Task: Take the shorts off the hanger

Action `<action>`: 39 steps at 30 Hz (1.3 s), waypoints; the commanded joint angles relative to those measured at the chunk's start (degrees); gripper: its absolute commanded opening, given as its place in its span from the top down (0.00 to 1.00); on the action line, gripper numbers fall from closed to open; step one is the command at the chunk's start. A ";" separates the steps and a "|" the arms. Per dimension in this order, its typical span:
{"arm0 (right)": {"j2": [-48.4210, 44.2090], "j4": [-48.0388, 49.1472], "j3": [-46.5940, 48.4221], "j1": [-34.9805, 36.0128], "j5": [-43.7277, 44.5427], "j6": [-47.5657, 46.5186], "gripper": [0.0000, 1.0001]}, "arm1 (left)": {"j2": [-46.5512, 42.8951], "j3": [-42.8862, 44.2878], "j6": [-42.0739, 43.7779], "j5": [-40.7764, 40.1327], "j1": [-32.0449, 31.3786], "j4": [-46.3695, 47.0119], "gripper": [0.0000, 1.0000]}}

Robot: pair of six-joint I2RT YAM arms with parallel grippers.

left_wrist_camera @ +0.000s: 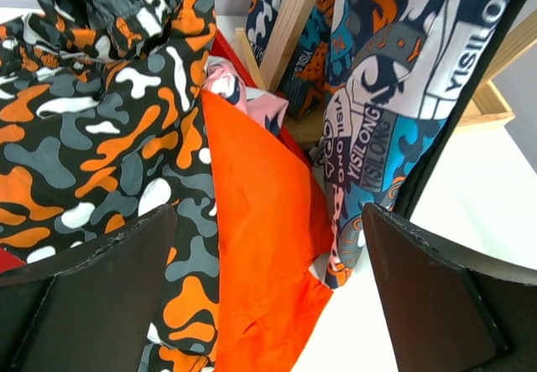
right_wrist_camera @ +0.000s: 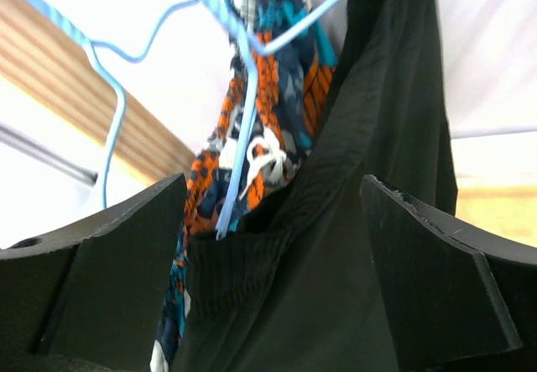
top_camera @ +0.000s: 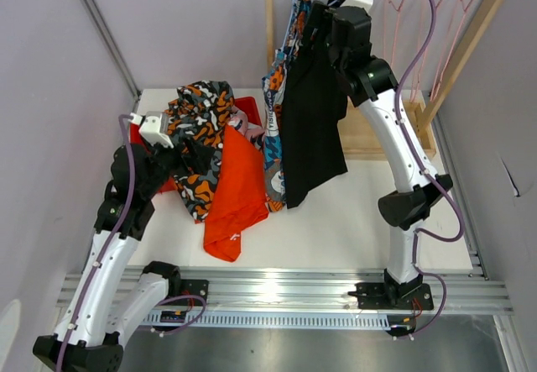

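Top: black shorts (top_camera: 312, 112) hang on the wooden rack (top_camera: 470, 44), blue print pair (top_camera: 279, 86) just left of them, right gripper (top_camera: 329, 21) at the waistband. Orange pair (top_camera: 235, 191) and blotched pair (top_camera: 197, 128) lie left of the rack, under the left gripper (top_camera: 180, 149).
Left wrist: jaws spread (over the orange pair).
Right wrist: jaws spread, black waistband between them, blue hanger (right_wrist_camera: 243, 95) above.

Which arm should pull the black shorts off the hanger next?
Right. The right pincer is open at the waistband of the black shorts, beside the blue hanger. The left pincer hovers by the orange shorts on the table.
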 commanded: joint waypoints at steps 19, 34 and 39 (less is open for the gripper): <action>3.95 7.46 3.99 0.92 4.86 -1.08 0.43 | -1.16 -3.14 1.42 1.54 -0.29 2.94 0.01; 4.13 8.07 3.03 0.65 5.56 -0.38 1.00 | -1.17 -3.67 1.34 1.80 -0.29 2.76 0.01; 1.24 8.86 2.94 1.17 6.44 -2.57 1.00 | -1.34 -3.67 2.39 5.31 -0.38 3.82 0.01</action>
